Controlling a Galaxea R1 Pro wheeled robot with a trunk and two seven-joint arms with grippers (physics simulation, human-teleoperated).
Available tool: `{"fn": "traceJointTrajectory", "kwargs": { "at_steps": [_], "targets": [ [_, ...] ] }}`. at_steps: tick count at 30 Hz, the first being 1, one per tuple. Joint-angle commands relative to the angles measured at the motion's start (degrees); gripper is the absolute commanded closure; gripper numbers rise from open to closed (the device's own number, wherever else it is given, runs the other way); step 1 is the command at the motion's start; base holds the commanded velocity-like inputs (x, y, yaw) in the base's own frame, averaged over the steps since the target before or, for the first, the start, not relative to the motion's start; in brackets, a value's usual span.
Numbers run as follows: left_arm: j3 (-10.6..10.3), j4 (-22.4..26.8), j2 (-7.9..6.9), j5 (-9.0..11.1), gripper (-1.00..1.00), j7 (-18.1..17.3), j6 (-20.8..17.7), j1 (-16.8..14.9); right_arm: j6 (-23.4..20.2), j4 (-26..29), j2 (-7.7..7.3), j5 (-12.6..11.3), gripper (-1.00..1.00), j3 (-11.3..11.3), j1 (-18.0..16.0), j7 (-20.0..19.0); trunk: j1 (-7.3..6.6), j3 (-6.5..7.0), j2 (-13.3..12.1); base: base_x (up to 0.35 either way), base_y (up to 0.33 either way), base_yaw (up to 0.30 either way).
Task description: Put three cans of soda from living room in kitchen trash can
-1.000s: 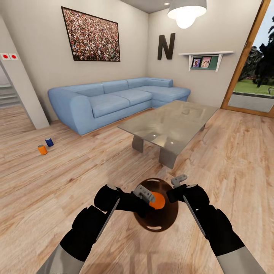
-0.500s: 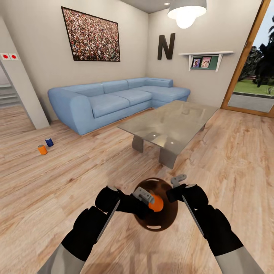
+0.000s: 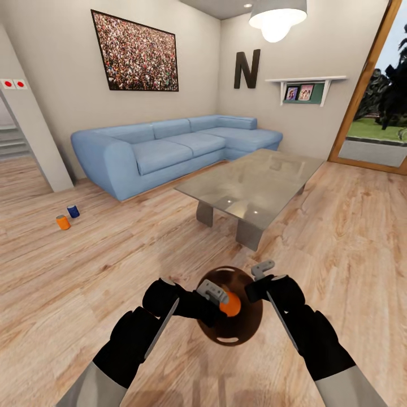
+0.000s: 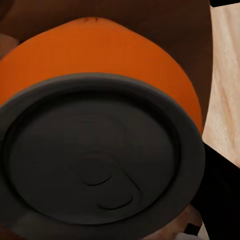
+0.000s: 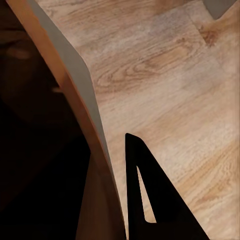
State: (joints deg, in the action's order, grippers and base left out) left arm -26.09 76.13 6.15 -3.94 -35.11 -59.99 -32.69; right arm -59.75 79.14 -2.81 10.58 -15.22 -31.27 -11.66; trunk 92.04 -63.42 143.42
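In the head view my left gripper [image 3: 217, 294] is shut on a bright orange can of soda [image 3: 230, 305], held just over the mouth of the copper-brown trash can [image 3: 247, 325]. The left wrist view shows that can [image 4: 105, 65] close up, with its dark grey top [image 4: 95, 160] facing the camera. My right gripper [image 3: 261, 270] is shut on the bin's right rim, holding it above the floor. The right wrist view has the rim [image 5: 75, 85] and one dark finger [image 5: 150, 200]. An orange can [image 3: 63, 223] and a dark blue can [image 3: 73, 211] stand on the floor at left.
The glass-topped low table [image 3: 254, 183] stands just ahead to the right, with the light-blue corner sofa [image 3: 169, 144] behind it. A wall corner [image 3: 34, 135] rises at left near the two floor cans. Wood floor [image 3: 113, 265] lies between me and them.
Both arms, the bin and the held orange can have shifted slightly to the left. The can sits a touch lower over the bin's mouth.
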Motion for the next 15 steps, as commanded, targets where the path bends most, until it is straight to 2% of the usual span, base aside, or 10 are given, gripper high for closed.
{"fn": "traceJointTrajectory", "kwargs": {
  "at_steps": [1,6,7,15],
  "targets": [
    [0.1,-0.1,-0.07,-4.0,1.00,1.6,0.0,0.0,-0.3,4.3,0.14,-3.2,1.00,-0.1,0.0,-0.4,0.00,0.00,0.0,0.000,0.000,0.000],
    [-0.3,-0.1,-0.08,-4.0,1.00,2.8,0.0,0.0,-0.3,4.4,0.37,-2.9,1.00,-0.1,0.0,-0.4,0.00,0.00,0.0,0.000,0.000,0.000],
    [-0.4,-0.2,-0.10,-4.0,-1.00,2.9,0.0,0.0,-0.3,4.4,0.38,-2.9,1.00,-0.1,0.0,-0.4,0.00,0.00,0.0,0.000,0.000,0.000],
    [-0.5,-0.2,-0.16,-4.0,-1.00,3.4,0.0,0.0,-0.3,4.4,0.43,-2.8,1.00,-0.2,0.0,-0.4,0.00,0.00,0.0,0.000,0.000,0.000]
  ]
}}
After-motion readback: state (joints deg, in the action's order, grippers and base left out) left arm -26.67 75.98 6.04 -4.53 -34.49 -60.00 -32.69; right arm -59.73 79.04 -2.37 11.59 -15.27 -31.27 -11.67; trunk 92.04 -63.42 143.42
